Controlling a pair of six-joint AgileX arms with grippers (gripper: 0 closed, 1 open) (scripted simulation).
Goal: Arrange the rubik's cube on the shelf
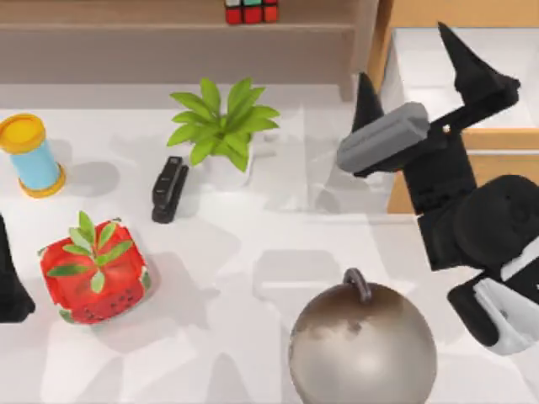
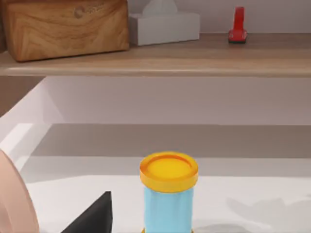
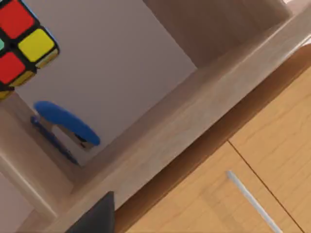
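Cube first: your rubik's cube (image 1: 251, 11) sits square on the shelf (image 1: 168, 27), a small black-framed block of glossy red and green tiles at the far edge of the top view, its faces lined up with the board's long left-to-right run. From the right wrist view you see red and yellow squares of it (image 3: 22, 41) against the pale back panel, with a blue stapler (image 3: 65, 127) on the shelf nearby. Your right gripper (image 1: 417, 80) stands well apart from the cube, off to its right over the orange-brown cabinet (image 1: 438, 13), its two black tapered fingers spread wide and holding nothing. Your left gripper (image 1: 13, 282) rests at the table's left edge; you cannot tell how far it is open. Closer in stand a leafy potted plant (image 1: 221, 126), a black stapler (image 1: 168, 189) and a dull metal kettlebell (image 1: 362, 345).
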